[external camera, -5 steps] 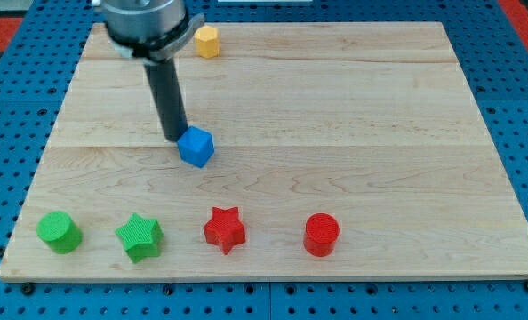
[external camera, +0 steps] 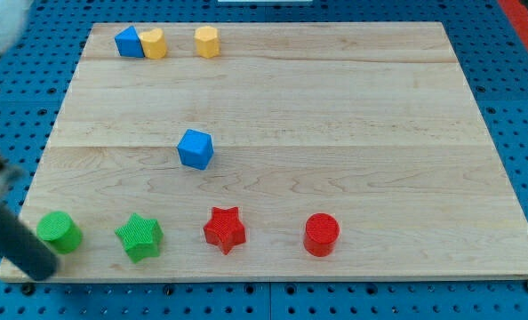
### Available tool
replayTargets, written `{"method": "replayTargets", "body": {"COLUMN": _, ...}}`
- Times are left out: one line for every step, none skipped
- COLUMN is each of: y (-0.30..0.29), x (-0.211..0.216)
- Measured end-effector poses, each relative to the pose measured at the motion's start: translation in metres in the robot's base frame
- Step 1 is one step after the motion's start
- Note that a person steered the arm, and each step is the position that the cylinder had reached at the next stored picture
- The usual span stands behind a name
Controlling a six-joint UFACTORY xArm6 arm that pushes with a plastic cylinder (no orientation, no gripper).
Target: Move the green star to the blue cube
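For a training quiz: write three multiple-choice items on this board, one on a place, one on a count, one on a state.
1. Where is my tip?
A. at the view's bottom left, beside the green cylinder
B. touching the blue cube
C. at the view's top right

2. How many red blocks?
A. one
B. two
C. four

3. The green star and the blue cube are:
A. touching
B. stacked
C. apart

Key: 1 A, the rod ends by the cylinder; 2 B, a red star and a red cylinder; 3 C, bare wood lies between them.

Wooden board (external camera: 335,107) (eight coloured blocks)
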State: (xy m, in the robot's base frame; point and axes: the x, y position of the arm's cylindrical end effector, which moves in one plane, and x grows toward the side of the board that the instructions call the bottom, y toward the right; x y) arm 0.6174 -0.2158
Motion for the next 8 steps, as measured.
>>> {"method": "replayTargets", "body": {"y": 0.022, "x": 0.0}}
{"method": "replayTargets", "body": {"y": 0.017, "x": -0.03}}
{"method": "replayTargets", "body": {"y": 0.013, "x": -0.009}}
{"method": "replayTargets", "body": {"y": 0.061, "x": 0.0}}
{"method": "replayTargets", "body": {"y": 0.097, "x": -0.035}}
{"method": "replayTargets", "body": {"y": 0.083, "x": -0.089}}
{"method": "replayTargets", "body": {"y": 0.101, "x": -0.1}}
{"method": "replayTargets", "body": {"y": 0.156, "x": -0.109}}
